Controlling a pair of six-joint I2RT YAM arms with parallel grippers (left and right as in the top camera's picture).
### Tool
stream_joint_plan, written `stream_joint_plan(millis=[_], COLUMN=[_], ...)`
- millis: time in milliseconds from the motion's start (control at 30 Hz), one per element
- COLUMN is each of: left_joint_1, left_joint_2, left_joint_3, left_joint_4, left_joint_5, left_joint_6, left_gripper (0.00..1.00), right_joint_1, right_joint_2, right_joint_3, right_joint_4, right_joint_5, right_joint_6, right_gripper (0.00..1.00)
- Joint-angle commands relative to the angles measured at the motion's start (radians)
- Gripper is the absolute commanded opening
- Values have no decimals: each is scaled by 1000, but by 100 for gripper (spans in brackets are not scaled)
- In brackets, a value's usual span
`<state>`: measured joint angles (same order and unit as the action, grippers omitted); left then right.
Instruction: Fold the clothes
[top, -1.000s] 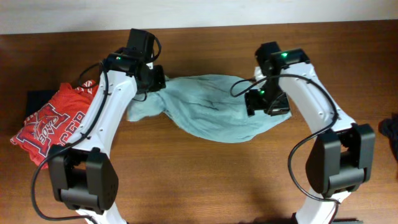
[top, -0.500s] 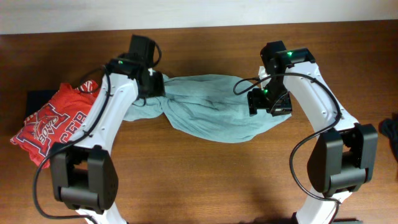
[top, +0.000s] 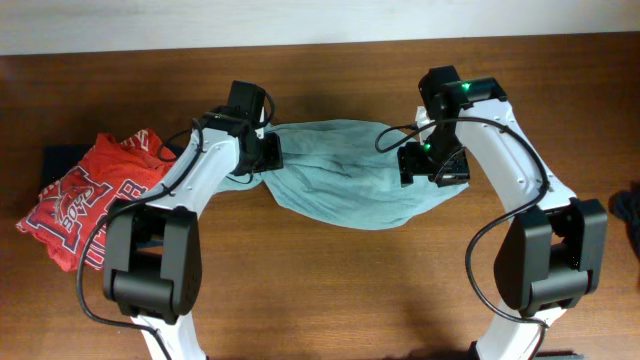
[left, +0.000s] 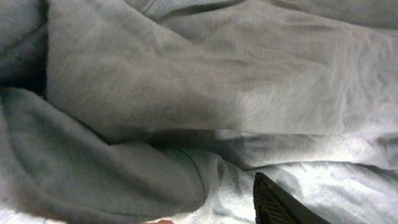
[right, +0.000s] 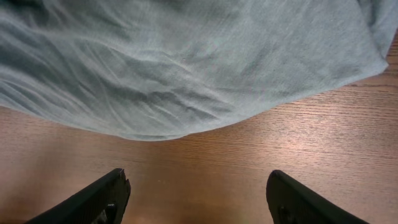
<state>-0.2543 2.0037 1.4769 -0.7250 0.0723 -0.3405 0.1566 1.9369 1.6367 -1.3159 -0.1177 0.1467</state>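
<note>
Your pale grey-teal cotton T-shirt lies bunched in a band across the far middle of the brown wooden table, between the two arms. Your right gripper stands wide apart at the shirt's right end, holding nothing, with bare wood between its fingers. Your left gripper is down on the left end. Only one finger shows against the cloth there, and it is part open, but I cannot tell its hold. A red printed shirt lies near the left edge.

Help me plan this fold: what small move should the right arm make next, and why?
Probably ease the right gripper forward to the edge of the pale grey-teal cotton T-shirt and pinch it: its jaws stand open over the brown wooden table, holding nothing, and the shirt lies bunched just ahead.
</note>
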Motion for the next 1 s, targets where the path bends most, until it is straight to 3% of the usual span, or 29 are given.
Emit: stream_joint_plan(millis=[0, 400, 633, 833, 967], left_joint_1=[3, 11, 10, 10, 11], left_joint_2=[-7, -14, -12, -10, -25], left_joint_3=[19, 80, 79, 79, 117], left_joint_4=[-5, 7, 6, 6, -29], left_joint_5=[8, -66, -95, -95, -99], left_joint_6=[-8, -2, -2, 32, 75], left_gripper=[56, 53, 29, 0, 1], right_joint_1=[2, 2, 2, 2, 2], right_joint_2=[2, 2, 2, 2, 2], right_joint_3=[2, 2, 2, 2, 2], right_joint_4=[-3, 0, 8, 8, 8], right_joint_5=[-6, -6, -6, -6, -5], right_joint_6=[0, 0, 0, 0, 0], right_gripper=[75, 75, 75, 75, 75])
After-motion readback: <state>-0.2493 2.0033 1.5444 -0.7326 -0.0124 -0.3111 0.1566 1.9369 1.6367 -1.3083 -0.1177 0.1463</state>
